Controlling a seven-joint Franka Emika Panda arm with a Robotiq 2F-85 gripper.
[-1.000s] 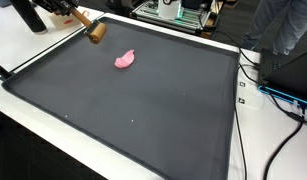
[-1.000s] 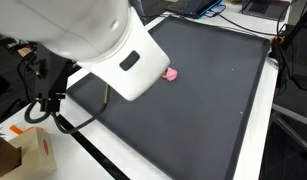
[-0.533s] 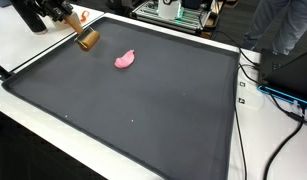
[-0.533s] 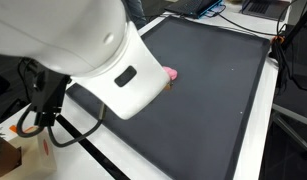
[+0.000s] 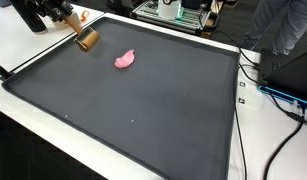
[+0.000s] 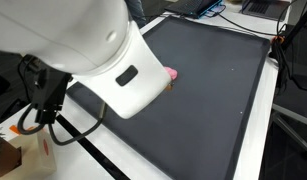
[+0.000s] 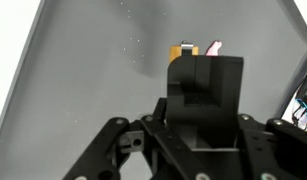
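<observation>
An exterior view shows your gripper [image 5: 75, 27] clamped on a brown roller [image 5: 89, 41], near a pink lump [image 5: 125, 60] on the dark mat [image 5: 143, 110].

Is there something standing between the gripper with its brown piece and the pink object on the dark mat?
Nothing visible does. In an exterior view the gripper appears to hold the brown piece near a corner of the dark mat. The pink object lies apart from it, with only bare mat between them.

white table [image 5: 18, 50] | black mat [image 5: 143, 95] on top | cables [image 5: 283, 96] at edge | equip rack [image 5: 178, 12] behind
</observation>
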